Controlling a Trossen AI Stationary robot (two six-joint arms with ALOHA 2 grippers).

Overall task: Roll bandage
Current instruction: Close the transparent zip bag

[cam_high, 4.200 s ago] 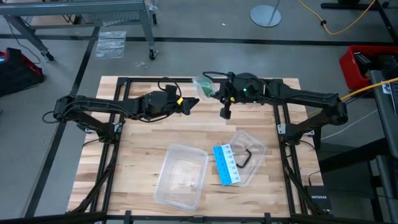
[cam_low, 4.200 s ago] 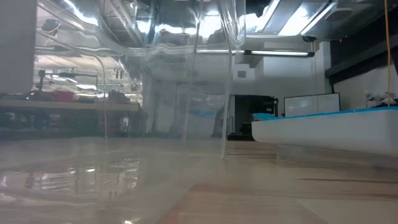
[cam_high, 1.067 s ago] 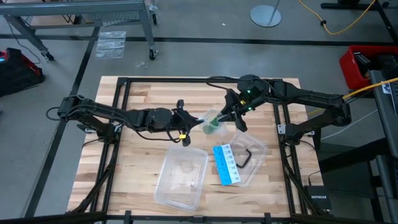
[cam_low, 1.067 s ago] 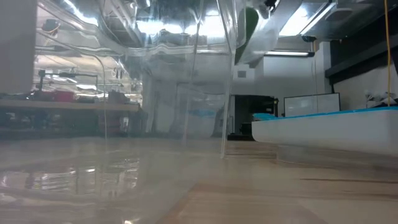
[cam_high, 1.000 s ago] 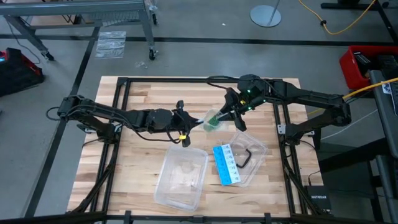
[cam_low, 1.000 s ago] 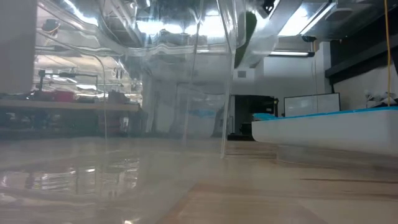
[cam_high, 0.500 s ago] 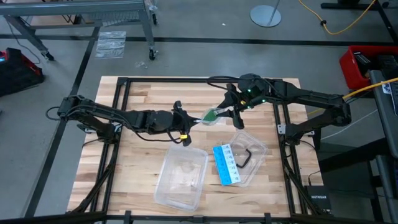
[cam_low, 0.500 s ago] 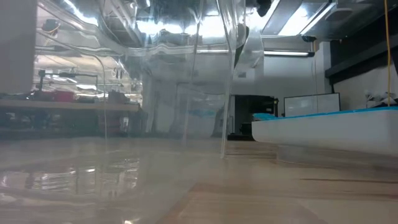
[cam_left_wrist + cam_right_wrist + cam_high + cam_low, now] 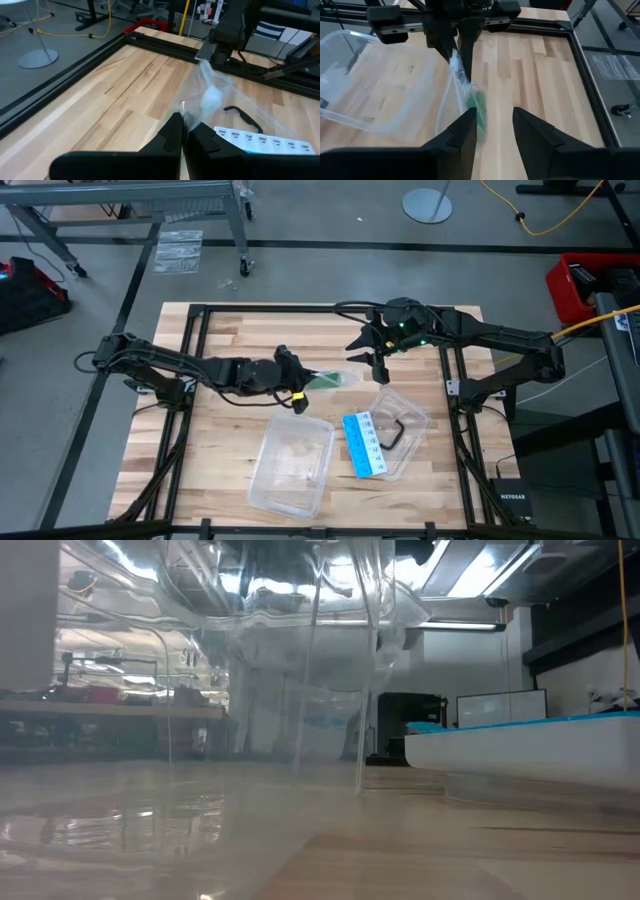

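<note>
Bandage [image 9: 322,381] sits inside a clear wrapper [image 9: 340,381] pinched by the left tool [image 9: 300,385]; right tool [image 9: 366,352] hovers apart.

Grey floor [image 9: 300,270], metal rack [image 9: 130,200], round stand base [image 9: 428,204]

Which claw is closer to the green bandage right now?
Left. The left claw is shut on the clear wrapper holding the bandage; the right claw stands open just beyond it.

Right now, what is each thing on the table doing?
left gripper: shut on the clear wrapper.
clear wrapper: hanging from it, bandage inside.
bandage: in the wrapper, unrolled state unclear.
right gripper: open, holding nothing.
clear tub: lying empty.
pill organizer: flat, lids closed.
</note>
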